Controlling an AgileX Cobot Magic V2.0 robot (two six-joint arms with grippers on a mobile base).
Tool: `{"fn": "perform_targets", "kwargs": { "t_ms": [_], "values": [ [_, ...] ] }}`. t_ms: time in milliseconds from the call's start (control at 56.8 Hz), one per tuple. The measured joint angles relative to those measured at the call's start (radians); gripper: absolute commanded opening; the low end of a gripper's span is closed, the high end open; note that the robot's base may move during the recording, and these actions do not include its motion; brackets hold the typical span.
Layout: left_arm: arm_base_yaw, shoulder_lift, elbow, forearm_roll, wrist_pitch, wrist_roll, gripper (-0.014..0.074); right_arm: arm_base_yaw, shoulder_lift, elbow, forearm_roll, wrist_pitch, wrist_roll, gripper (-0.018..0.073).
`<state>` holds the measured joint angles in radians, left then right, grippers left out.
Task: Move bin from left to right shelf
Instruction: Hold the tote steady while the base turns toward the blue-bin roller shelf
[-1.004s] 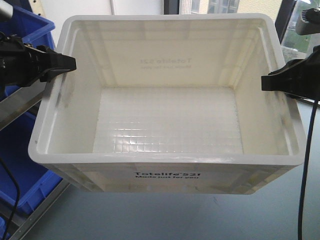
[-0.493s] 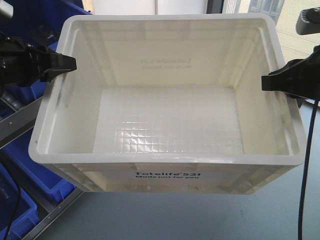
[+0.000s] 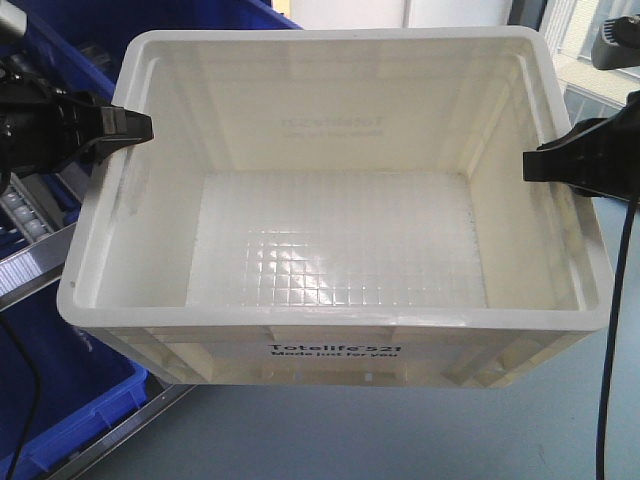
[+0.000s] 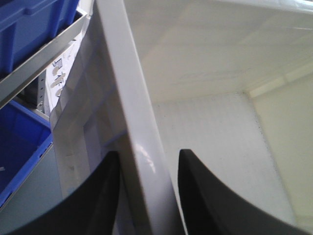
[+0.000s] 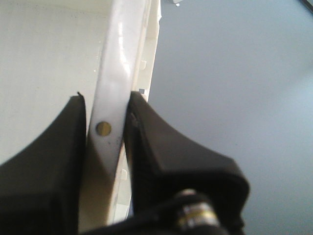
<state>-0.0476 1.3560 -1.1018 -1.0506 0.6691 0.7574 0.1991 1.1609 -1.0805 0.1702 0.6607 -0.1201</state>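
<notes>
Since a second ago, the shelving on the left has been sliding across my front view. The blue bin that sat at the far left edge has slid further into view and is now showing at the near left under the metal shelf rail (image 3: pixel 40 262). The white bin (image 3: pixel 330 38) and both arms are keeping the same place in the frame.

My left gripper (image 4: pixel 149 154) is clamping the bin's left rim. One black finger (image 4: pixel 98 196) is pressing on the outside of the wall and the other is sitting inside it. The arm is reaching in level from the left, and its tip is meeting the rim toward the far end.

My right gripper (image 5: pixel 106 98) is pinching the right rim the same way. Its fingers are closed tight on either side of the white lip, just past a small brass-coloured spot (image 5: pixel 103 128). That arm is coming in level from the right, with a dark cable (image 3: pixel 610 380) hanging down from it.

The bin is hanging between the two grippers, open side up and empty, with its gridded floor showing. The Totelife print (image 3: pixel 335 350) is facing me on the near wall. Grey floor (image 3: pixel 400 440) is showing below the near edge and to the right, while the blue bins and the rail are lying close along its left side.
</notes>
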Motion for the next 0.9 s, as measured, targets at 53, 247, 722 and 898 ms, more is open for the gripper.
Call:
{"fn": "perform_targets", "kwargs": {
  "t_ms": [53,247,722,898],
  "values": [
    [0.000,0.000,0.000,0.000,0.000,0.000,-0.0003,0.000,0.000,0.000,0.000,0.000,0.000,-0.0004],
    [0.000,0.000,0.000,0.000,0.000,0.000,-0.0003,0.000,0.000,0.000,0.000,0.000,0.000,-0.0004],
    [0.000,0.000,0.000,0.000,0.000,0.000,-0.0003,0.000,0.000,0.000,0.000,0.000,0.000,-0.0004],
    [0.000,0.000,0.000,0.000,0.000,0.000,-0.0003,0.000,0.000,0.000,0.000,0.000,0.000,-0.0004]
  ]
}}
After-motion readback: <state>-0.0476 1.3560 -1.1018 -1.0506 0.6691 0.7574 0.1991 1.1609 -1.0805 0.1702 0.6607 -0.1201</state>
